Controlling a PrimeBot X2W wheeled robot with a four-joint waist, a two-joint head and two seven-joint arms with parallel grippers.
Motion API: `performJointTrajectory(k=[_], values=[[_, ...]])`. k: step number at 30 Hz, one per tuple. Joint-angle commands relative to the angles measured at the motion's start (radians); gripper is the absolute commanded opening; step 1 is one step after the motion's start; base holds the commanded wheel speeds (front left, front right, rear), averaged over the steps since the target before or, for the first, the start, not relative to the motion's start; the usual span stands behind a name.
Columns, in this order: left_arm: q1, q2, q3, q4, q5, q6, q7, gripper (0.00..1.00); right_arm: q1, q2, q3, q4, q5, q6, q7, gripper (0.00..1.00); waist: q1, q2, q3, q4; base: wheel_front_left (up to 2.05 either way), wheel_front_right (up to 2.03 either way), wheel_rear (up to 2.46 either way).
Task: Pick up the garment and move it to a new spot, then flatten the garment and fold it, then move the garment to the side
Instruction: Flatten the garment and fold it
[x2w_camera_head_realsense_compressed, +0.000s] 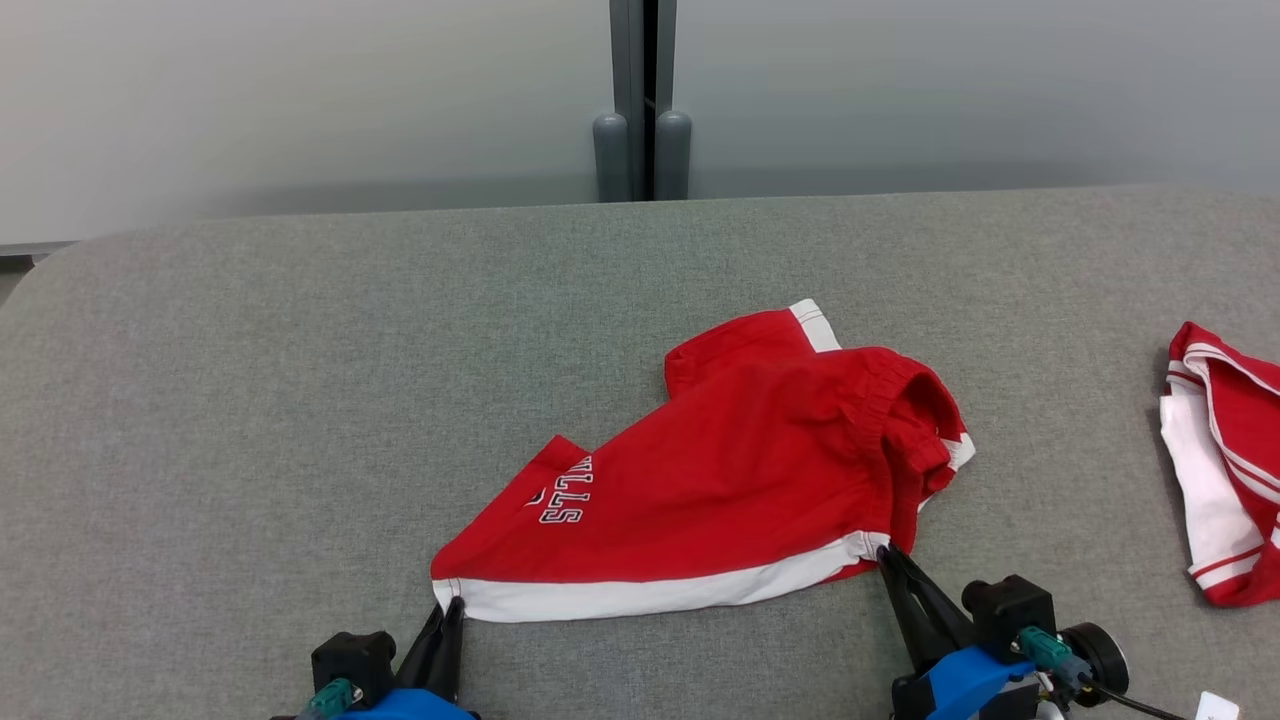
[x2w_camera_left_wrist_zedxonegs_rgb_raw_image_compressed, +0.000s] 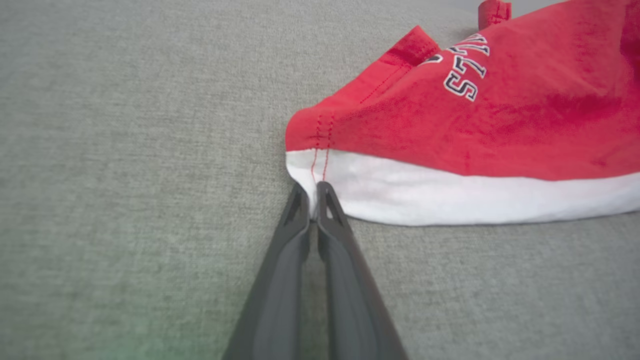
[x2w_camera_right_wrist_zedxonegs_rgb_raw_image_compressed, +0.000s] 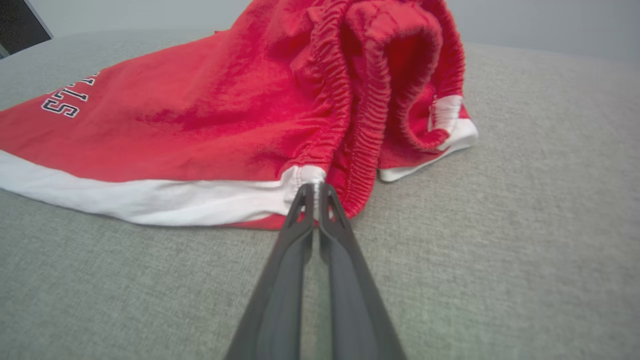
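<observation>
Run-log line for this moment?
left tool: shut on shorts hem corner | right tool: shut on waistband end | shorts: rumpled, on grey table

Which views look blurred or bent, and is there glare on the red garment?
Head view: sharp, even light, no glare on the red garment. Left wrist view: the left gripper blurs toward the bottom edge; greenish tint lower left. Right wrist view: the table looks bowed.

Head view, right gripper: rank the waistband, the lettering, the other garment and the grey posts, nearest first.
1. Waistband of the shorts, its corner pinched by the right gripper.
2. Lettering, to the left, and the other garment, to the right: too close to call.
3. Grey posts, far back, centre.
</observation>
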Motion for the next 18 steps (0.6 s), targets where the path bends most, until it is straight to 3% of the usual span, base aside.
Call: performJointTrajectory(k=[1,8,18], values=[[0.005,0.006,0.002,0.009,0.005,0.007,0.009,0.00,-0.024,-0.001,0.003,0.009,-0.007,0.000,-0.003,0.00,0.0000,0.0000,0.005,0.001,0.00,0.00,0.00],[-0.014,0.007,0.009,0.003,0.012,0.006,0.009,0.00,-0.059,-0.001,0.004,0.047,-0.017,0.000,-0.003,0.00,0.0000,0.0000,0.012,0.010,0.00,0.00,0.00],[-0.025,0.004,0.042,-0.174,0.027,0.008,0.004,0.00,-0.034,-0.002,-0.036,-0.105,0.037,0.000,-0.003,0.00,0.0000,0.0000,-0.048,0.016,0.00,0.00,0.00]])
